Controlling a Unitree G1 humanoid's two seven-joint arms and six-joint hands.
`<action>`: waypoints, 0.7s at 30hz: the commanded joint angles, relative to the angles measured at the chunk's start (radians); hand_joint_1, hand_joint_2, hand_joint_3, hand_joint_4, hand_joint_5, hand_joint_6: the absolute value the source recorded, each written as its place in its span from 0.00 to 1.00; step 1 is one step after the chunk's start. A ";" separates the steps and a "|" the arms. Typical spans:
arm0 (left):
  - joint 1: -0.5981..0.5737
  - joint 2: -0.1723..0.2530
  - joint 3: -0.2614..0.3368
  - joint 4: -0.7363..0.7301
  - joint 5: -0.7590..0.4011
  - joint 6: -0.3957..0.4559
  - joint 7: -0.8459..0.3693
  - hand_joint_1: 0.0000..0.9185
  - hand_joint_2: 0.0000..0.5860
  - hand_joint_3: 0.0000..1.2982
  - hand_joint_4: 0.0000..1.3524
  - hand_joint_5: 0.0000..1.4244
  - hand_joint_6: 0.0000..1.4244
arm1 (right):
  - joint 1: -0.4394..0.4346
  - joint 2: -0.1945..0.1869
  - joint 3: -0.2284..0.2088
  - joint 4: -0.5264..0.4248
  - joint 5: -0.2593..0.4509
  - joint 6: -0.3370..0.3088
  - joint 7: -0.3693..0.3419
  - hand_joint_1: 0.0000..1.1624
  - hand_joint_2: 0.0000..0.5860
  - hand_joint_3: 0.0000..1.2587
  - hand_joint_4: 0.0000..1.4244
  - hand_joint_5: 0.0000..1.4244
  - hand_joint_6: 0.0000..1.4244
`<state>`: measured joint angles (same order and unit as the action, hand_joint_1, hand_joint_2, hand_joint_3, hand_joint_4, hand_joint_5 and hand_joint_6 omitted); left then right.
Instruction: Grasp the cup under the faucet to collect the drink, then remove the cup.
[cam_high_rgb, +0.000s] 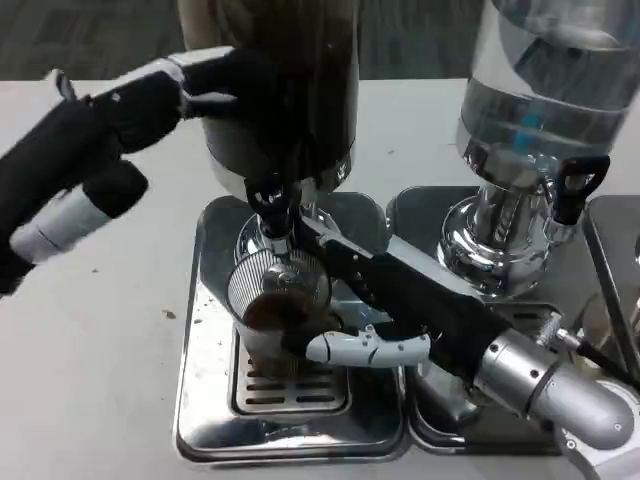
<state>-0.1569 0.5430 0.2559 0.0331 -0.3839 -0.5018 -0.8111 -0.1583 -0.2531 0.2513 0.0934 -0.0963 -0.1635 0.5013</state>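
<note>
Gripping the thin, clear plastic cup (277, 300), part-filled with dark drink, at mid-wall with the right robot hand (375, 318); likely light, squashable, spill-prone.

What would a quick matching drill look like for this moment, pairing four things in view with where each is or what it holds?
Things:
1. cup
2. left hand
3. right hand
4. right-side dispenser

States:
A. holds clear liquid
B. up against the side of the dark drink tank
C. under the faucet, some dark drink in it
D. fingers around the cup over the drip tray

Pairs: 1-C, 2-B, 3-D, 4-A
</note>
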 joint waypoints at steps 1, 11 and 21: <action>0.039 -0.015 0.033 0.021 0.000 -0.013 0.040 0.00 0.13 0.19 0.17 0.23 0.18 | -0.017 -0.002 0.011 0.013 -0.017 0.000 -0.006 0.50 0.30 0.00 0.00 0.00 0.01; 0.081 -0.031 0.045 0.030 0.004 -0.007 0.069 0.00 0.16 0.22 0.19 0.24 0.20 | -0.020 -0.002 0.016 0.004 -0.052 0.015 -0.028 0.53 0.29 0.00 0.00 0.00 0.01; 0.091 -0.032 0.041 0.024 0.003 0.002 0.072 0.00 0.17 0.25 0.21 0.26 0.21 | -0.024 0.004 0.019 0.004 -0.077 0.020 -0.040 0.61 0.27 0.00 0.00 0.00 0.02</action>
<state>-0.0742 0.5116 0.2956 0.0549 -0.3839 -0.5018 -0.7489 -0.1757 -0.2498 0.2665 0.1081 -0.1685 -0.1480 0.4740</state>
